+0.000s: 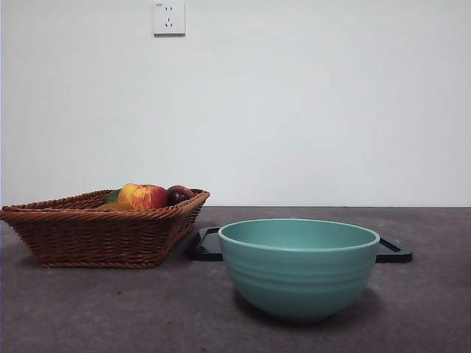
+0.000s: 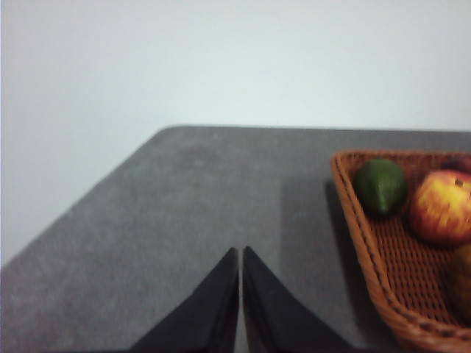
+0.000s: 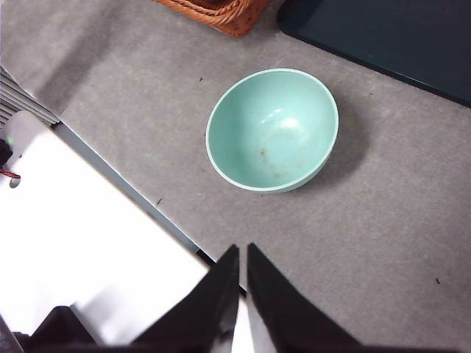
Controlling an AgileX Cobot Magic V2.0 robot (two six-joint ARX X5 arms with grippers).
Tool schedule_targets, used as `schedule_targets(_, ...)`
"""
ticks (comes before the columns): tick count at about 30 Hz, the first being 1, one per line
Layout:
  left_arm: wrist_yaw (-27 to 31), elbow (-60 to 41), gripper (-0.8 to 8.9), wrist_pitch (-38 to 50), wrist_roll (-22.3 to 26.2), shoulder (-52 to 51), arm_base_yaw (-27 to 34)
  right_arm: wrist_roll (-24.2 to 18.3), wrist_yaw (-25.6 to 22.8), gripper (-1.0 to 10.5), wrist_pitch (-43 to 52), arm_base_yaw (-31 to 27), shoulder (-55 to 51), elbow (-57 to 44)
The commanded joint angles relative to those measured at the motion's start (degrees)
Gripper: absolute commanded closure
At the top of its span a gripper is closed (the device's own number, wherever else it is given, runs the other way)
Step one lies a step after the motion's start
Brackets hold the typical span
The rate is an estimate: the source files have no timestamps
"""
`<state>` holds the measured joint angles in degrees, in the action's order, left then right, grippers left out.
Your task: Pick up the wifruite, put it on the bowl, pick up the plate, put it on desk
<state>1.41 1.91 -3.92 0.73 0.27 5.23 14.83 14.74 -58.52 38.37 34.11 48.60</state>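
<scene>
The teal-green bowl (image 1: 298, 276) stands empty on the desk (image 1: 88, 309), near the front; my right wrist view looks down into the bowl (image 3: 272, 129). Behind it lies a flat black plate (image 1: 394, 251), also seen as a dark plate (image 3: 383, 37). A dull brownish fruit, likely the wifruite (image 2: 462, 283), lies in the wicker basket (image 2: 383, 272) and is cut off by the picture's edge. My left gripper (image 2: 240, 254) is shut above bare desk beside the basket. High above the desk's near edge, my right gripper (image 3: 243, 250) is shut and holds nothing.
The brown basket (image 1: 96, 232) at the left also holds a red-yellow apple (image 1: 142, 196), a dark purple fruit (image 1: 179, 194) and a green fruit (image 2: 380, 186). A white surface (image 3: 73, 243) borders the desk's edge. A wall socket (image 1: 168, 18) is behind.
</scene>
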Motion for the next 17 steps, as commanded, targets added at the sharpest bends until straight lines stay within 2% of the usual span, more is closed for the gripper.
schedule_targets(1, 0.15, -0.48, 8.06, -0.26, -0.39, -0.11, 0.15, -0.31, -0.13, 9.4, 0.20, 0.50, 0.17, 1.05)
schedule_targets(10, 0.11, -1.25, 8.06, -6.25, -0.59, -0.11, 0.15, -0.31, -0.13, 9.4, 0.20, 0.50, 0.17, 1.05)
schedule_targets(17, 0.11, -1.25, 8.06, -6.97, -4.55, -0.11, 0.15, -0.31, -0.13, 9.4, 0.20, 0.50, 0.17, 1.05)
